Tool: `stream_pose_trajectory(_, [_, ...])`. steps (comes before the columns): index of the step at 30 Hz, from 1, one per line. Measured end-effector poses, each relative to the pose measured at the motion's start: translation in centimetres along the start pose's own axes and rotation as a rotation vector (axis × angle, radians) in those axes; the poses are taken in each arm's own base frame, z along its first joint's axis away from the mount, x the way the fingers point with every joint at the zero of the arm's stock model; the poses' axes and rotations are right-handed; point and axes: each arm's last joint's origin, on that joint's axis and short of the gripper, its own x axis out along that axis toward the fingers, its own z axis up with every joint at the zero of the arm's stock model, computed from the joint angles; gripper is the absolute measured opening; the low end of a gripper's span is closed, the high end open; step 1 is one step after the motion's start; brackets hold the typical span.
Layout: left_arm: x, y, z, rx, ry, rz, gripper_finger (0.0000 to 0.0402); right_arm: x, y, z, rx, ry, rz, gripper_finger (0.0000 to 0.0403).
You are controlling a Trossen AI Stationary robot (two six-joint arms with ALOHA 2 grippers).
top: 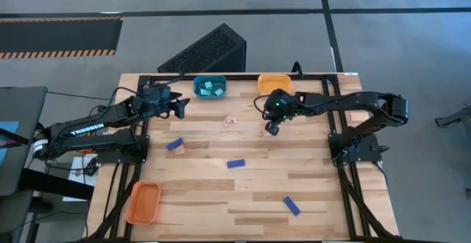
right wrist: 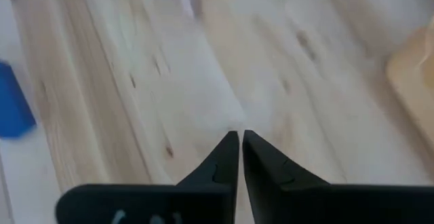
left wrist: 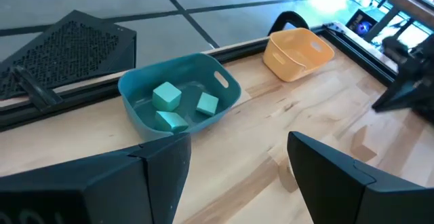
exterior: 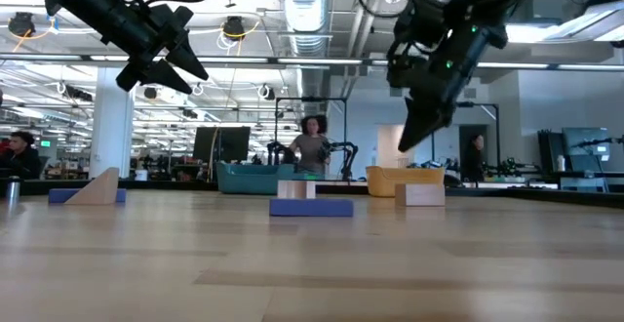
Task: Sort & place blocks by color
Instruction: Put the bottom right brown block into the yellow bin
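Left tool (top: 179,107): held above the surface (top: 243,191) near the far-left corner, fingers spread apart, nothing between them. It faces the teal tray (top: 210,87) at the far edge, which holds three cyan blocks (left wrist: 180,108).

Orange tray, near-left corner (top: 143,202): no contents seen.

Blocks on the surface, left to right:
- Dark blue block (top: 174,144) in the left half, with a pale wood block (top: 197,146) just beside it. In the low view a tan wedge (exterior: 95,187) stands in front of a blue block there.
- Small pale wood piece (top: 230,122) toward the far edge, near the middle.
- Dark blue block (top: 235,163) at mid-surface, lying flat and clear of the others.
- Dark blue block (top: 292,205) toward the near-right corner, lying at a slant, well apart from the rest.

Second orange tray (top: 274,84): at the far edge, right of the teal tray. It is empty.

Right tool (top: 271,128): raised over the surface in front of that tray, pointing down, fingers closed together on nothing. A tan block (exterior: 419,194) sits on the surface beneath and just beside it.

Beyond the far edge: a black perforated panel (top: 206,51) on the floor; people and other rigs show in the room behind.
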Motion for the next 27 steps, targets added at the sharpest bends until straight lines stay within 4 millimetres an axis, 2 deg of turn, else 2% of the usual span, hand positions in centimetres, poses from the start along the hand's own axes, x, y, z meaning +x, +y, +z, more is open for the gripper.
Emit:
stream_pose_trajectory(3, [0.0, 0.0, 0.0, -0.020, 0.002, -0.004, 0.0234, 1.0, 0.2, -0.8, -0.012, 0.084, 0.035, 0.0073])
stream_pose_trajectory(6, [0.0, -0.1, -0.1, -0.025, 0.006, -0.012, 0.0234, 1.6, 0.9, -1.3, -0.111, 0.131, 0.057, 0.0109])
stream_pose_trajectory(10, [0.0, -0.2, -0.1, -0.022, 0.005, -0.011, 0.0234, 2.6, 1.8, -1.7, -0.301, 0.158, 0.082, 0.0181])
stream_pose_trajectory(14, [0.0, -0.2, -0.1, -0.035, 0.005, -0.011, 0.0234, 3.2, 2.3, -2.2, -0.384, 0.190, 0.093, 0.0260])
stream_pose_trajectory(17, [0.0, -0.2, -0.1, -0.042, 0.002, -0.007, 0.0234, 4.1, 2.4, -2.5, -0.427, 0.219, 0.080, 0.0297])
stream_pose_trajectory(22, [0.0, -0.2, -0.1, -0.047, 0.002, -0.006, 0.0234, 5.7, 2.0, -3.3, -0.438, 0.281, 0.032, 0.0314])
stream_pose_trajectory(27, [0.0, -0.2, -0.1, -0.047, 0.003, -0.009, 0.0234, 6.0, 2.0, -3.4, -0.364, 0.294, 0.025, 0.0287])
